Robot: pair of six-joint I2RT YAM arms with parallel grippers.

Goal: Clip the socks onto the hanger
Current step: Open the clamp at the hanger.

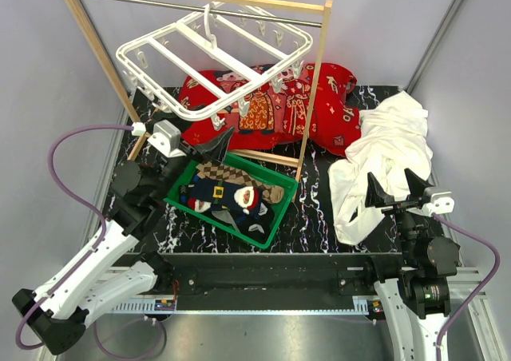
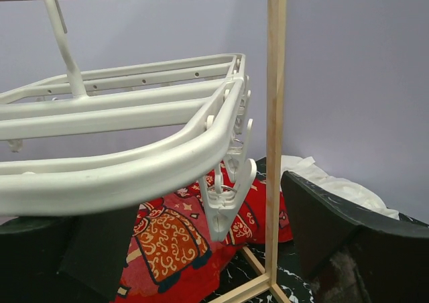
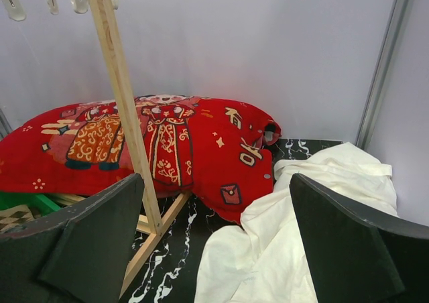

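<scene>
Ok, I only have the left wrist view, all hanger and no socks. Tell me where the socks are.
Observer: The socks lie in a green bin. The left gripper is up at the hanger's near edge.
Operator: Report any sock already clipped.
Observer: None. No clip on the hanger that the top view shows holds a sock.
Operator: Give me the right arm.
Observer: The right gripper is open over the near part of the white cloth, apart from the bin.
</scene>
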